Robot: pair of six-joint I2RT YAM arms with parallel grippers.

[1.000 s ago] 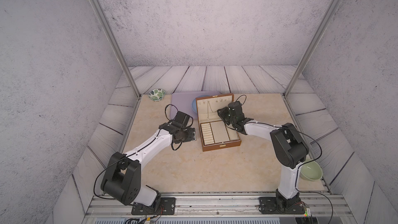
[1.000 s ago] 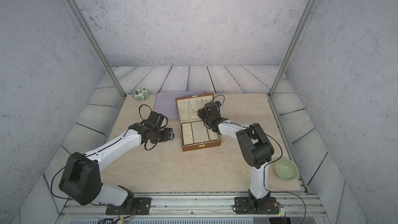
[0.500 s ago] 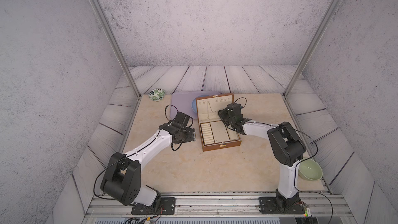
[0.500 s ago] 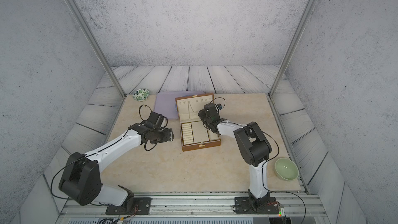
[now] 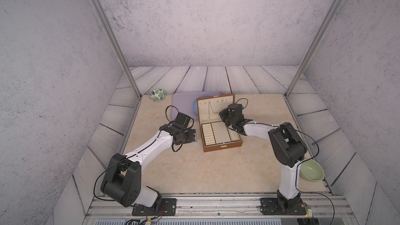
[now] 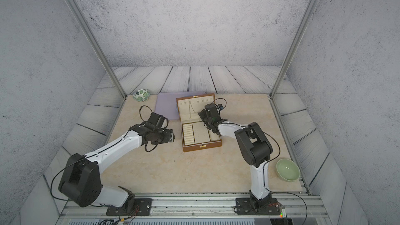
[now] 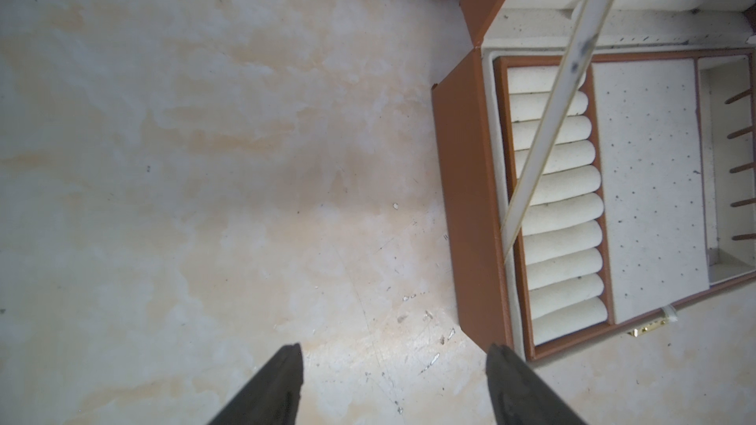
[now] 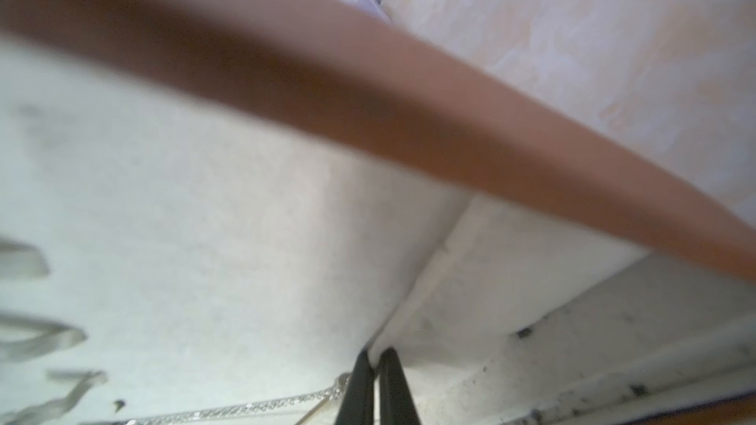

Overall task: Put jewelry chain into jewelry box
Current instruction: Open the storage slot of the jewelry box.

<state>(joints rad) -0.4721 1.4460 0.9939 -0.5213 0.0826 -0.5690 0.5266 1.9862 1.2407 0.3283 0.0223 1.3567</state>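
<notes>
Both long sides of the open jewelry box (image 5: 223, 146) are taken. My left gripper (image 7: 394, 365) hovers at its 9 o'clock, jaws spread wide and empty over bare tabletop (image 5: 194, 169). Jewelry chain (image 5: 209, 110) hangs on the lid lining at 12 o'clock, one strand slanting to the right gripper (image 8: 374, 355), which reaches in from 3 o'clock, jaws closed; whether it pinches the chain I cannot tell. Open room lies at 6 o'clock.
</notes>
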